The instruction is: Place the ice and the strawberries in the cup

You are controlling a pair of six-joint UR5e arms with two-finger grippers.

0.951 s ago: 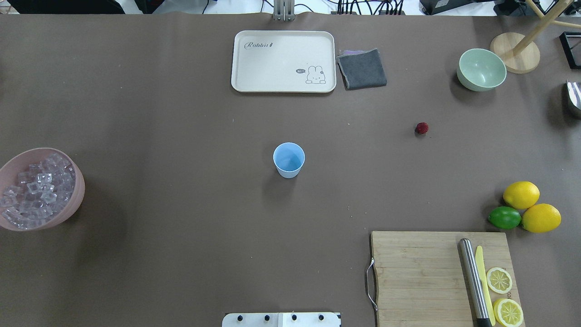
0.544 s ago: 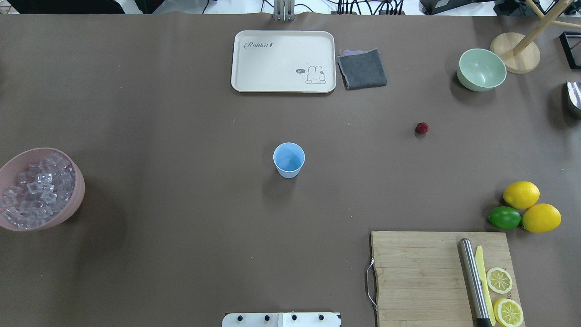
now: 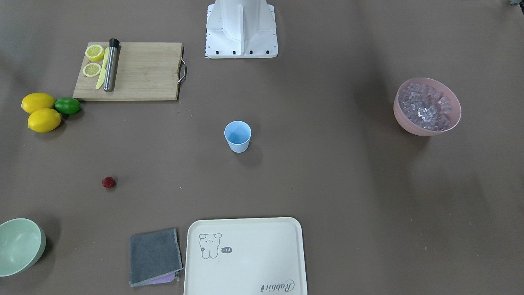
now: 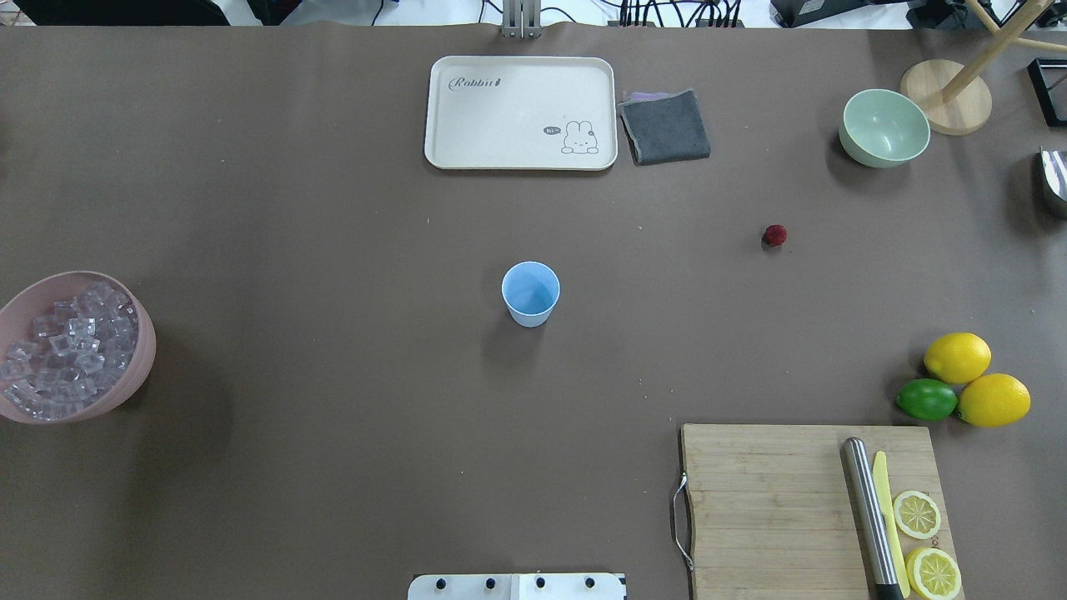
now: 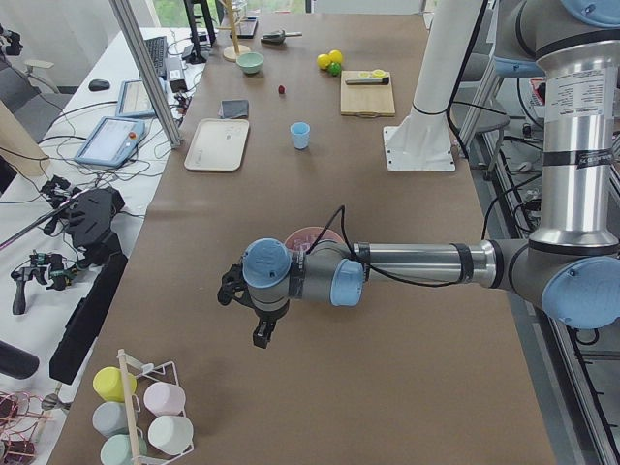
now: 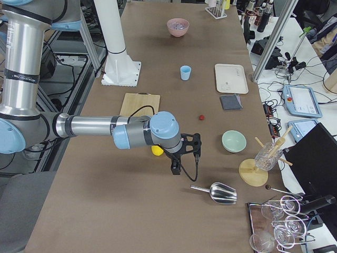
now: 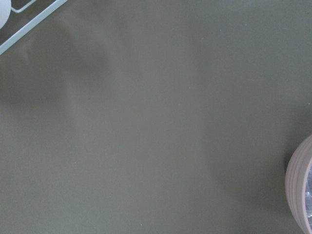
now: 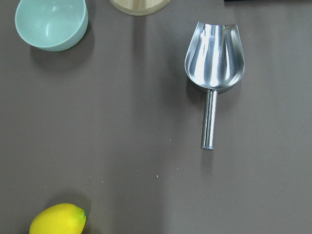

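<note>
The cup (image 4: 530,293) stands upright and empty at mid-frame of the overhead view, likely centred so either arm can reach it, with the ice (image 4: 62,350) heaped in a pink bowl (image 4: 147,367) at the left edge and the 1 strawberry (image 4: 774,236) lying bare on the surface (image 4: 333,208) right of centre. The left arm (image 5: 417,262) hangs near the bowl and the right arm (image 6: 89,126) near a steel scoop (image 8: 214,63), probably to start with the ice; both show only in side views, so I cannot tell whether the left jaws or right jaws are released or clenched.
</note>
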